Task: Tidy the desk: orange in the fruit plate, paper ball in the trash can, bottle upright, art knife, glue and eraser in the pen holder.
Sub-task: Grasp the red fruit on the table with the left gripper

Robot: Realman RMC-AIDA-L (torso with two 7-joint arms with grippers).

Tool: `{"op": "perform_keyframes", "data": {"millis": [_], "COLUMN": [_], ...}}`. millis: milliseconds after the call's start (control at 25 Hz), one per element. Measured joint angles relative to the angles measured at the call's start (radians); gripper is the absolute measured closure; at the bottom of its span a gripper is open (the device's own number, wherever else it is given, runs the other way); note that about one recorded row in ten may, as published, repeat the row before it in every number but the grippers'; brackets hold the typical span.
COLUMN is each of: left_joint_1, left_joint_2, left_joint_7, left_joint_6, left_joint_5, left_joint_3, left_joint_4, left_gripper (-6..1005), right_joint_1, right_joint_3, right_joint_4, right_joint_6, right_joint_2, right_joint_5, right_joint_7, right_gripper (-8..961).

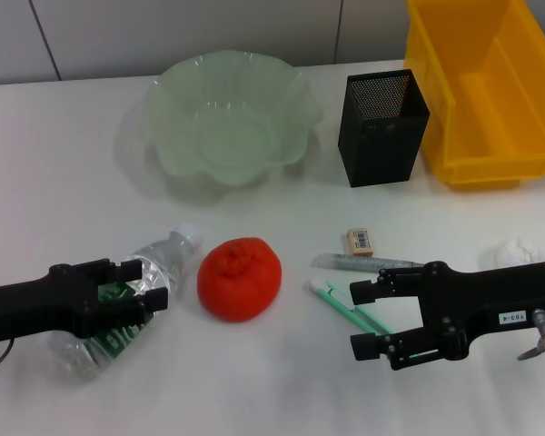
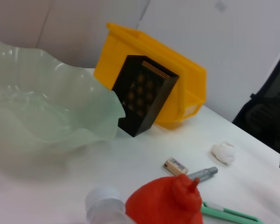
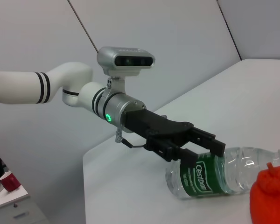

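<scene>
A clear bottle (image 1: 118, 318) with a green label lies on its side at front left. My left gripper (image 1: 157, 286) is open over its middle, both fingers above it; the right wrist view shows that gripper (image 3: 196, 149) above the bottle (image 3: 224, 172). The orange (image 1: 239, 278) rests just right of the bottle cap. My right gripper (image 1: 356, 318) is open above the green art knife (image 1: 341, 304). The glue (image 1: 363, 263) and eraser (image 1: 360, 241) lie just behind it. The paper ball (image 1: 516, 252) sits far right. The fruit plate (image 1: 227, 118), pen holder (image 1: 384, 127) and yellow trash can (image 1: 486, 91) stand at the back.
The left wrist view shows the fruit plate (image 2: 46, 112), pen holder (image 2: 144, 95), trash can (image 2: 186, 88), eraser (image 2: 176, 165), glue (image 2: 203, 174), paper ball (image 2: 223, 152) and orange (image 2: 163, 200). The table's far edge meets a wall behind the containers.
</scene>
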Motion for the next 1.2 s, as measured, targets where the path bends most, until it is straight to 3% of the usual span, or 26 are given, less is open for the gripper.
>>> {"op": "perform_keyframes", "data": {"millis": [520, 840, 1200], "left_joint_1": [-0.032, -0.062, -0.097], "left_joint_2": [-0.003, -0.005, -0.01], "left_joint_7": [-0.009, -0.006, 0.02], "left_joint_6": [-0.067, -0.101, -0.13], "left_joint_5": [-0.034, -0.036, -0.055], "left_joint_3": [0.018, 0.098, 0.202], "left_joint_4": [0.009, 0.025, 0.05], "left_gripper": [271, 401, 401], "right_joint_1": [-0.01, -0.014, -0.032], "right_joint_3": [0.015, 0.018, 0.039], "right_joint_4": [0.004, 0.029, 0.046], "right_joint_6": [0.021, 0.026, 0.027], "right_joint_2": [-0.008, -0.029, -0.044], "right_joint_5": [0.0, 0.0, 0.001], "right_joint_7": [0.0, 0.007, 0.008], "right_gripper": [125, 126, 125]}}
